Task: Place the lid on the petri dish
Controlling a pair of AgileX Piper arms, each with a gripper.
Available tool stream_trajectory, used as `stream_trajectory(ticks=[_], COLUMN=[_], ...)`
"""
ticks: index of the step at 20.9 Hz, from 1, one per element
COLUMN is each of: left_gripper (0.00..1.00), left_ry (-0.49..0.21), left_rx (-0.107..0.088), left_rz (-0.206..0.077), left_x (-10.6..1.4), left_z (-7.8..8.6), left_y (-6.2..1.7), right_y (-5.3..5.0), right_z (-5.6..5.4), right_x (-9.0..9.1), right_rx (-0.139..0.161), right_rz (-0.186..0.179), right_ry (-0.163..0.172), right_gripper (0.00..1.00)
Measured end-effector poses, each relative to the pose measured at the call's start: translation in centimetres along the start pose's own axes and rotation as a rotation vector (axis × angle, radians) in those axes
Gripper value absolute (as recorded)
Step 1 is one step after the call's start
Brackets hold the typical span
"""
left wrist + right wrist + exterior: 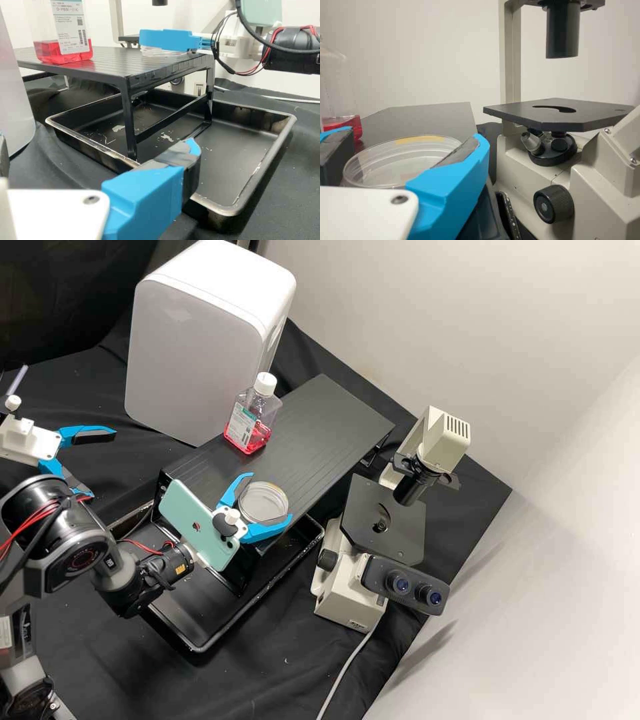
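A black cloth covers the bench, with a bare white wall behind. At the centre of the high view a black ribbed platform [320, 433] stands in a shallow black tray [200, 633]. The petri dish [263, 503] rests on the platform's lower left end, close to its edge. The clear lid [402, 145] seems to be the upper rim we see, on the dish or just over it; we cannot tell whether it is fully seated.

We judge the risk to be twofold. Released while tilted, the lid could rest cocked on the rim. Any sideways pull before letting go could drag the light dish over the nearby edge into the tray.

The right gripper [270, 497] comes in from the lower left. Its blue fingers [235, 488] stand apart by the lid's width and close on its rim from both sides, as far as we can judge. The left gripper [83, 460], at the left edge, has its fingers spread wide and holds nothing.

Farther up the platform stands a flask [250, 417] of red liquid, well apart from the dish. A white box [207, 333] sits at the upper left, and a microscope [387, 540] stands to the right.
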Motion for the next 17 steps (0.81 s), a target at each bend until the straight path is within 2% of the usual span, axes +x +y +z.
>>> stream_trajectory(ticks=[4,17], left_gripper=[1.0,1.0], left_ry=[0.002,0.006], left_rx=[-0.001,-0.003], left_rz=[0.001,0.002], left_x=[0.0,0.0], left_z=[-0.01,-0.05], left_y=[0.0,0.02], right_y=[-0.03,-0.05], right_z=[-0.04,-0.08], right_x=[0.14,0.44], right_rx=[0.013,0.012], right_rz=[-0.008,-0.015], right_ry=[0.0,-0.007], right_gripper=[1.0,1.0])
